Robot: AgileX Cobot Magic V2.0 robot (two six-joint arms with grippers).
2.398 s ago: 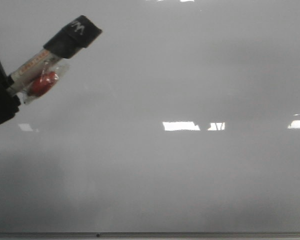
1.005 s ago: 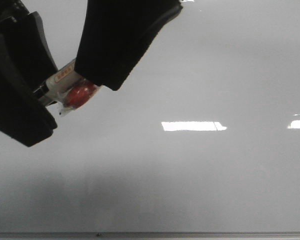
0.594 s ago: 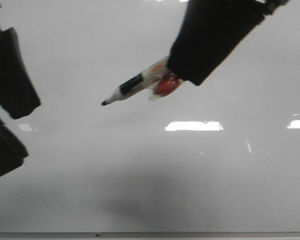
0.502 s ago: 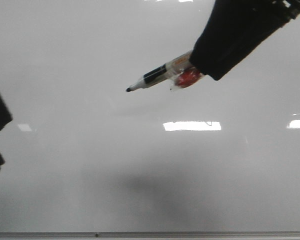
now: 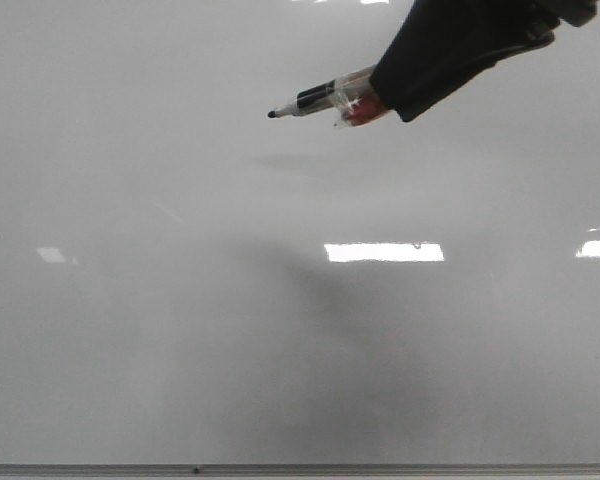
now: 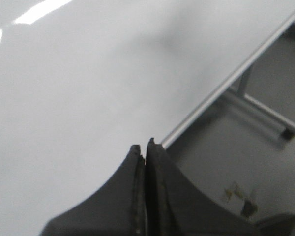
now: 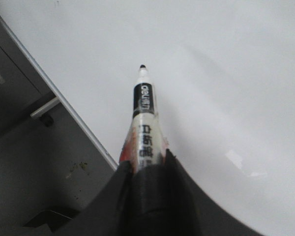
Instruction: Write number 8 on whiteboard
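The whiteboard (image 5: 180, 300) fills the front view, glossy pale grey with bright light reflections; no number 8 or any line shows on it. My right gripper (image 5: 405, 85) comes in from the top right, shut on a white marker (image 5: 325, 98) with a black band, uncapped, a red blob taped under it. Its black tip (image 5: 272, 114) points left, slightly above the board. In the right wrist view the marker (image 7: 145, 123) sticks out of the gripper (image 7: 150, 160) over the board (image 7: 226, 73). My left gripper (image 6: 145, 147) is shut and empty over the board's edge (image 6: 226, 81).
The board's thin grey frame (image 5: 300, 468) runs along the near edge. In the wrist views a grey floor (image 6: 265, 162) and a metal stand leg (image 6: 258, 115) lie beyond the board's edge, with another metal bracket (image 7: 44, 110) below the frame.
The cap came off the marker. My right gripper took the marker and carried it right. My left gripper drew back out of the front view.
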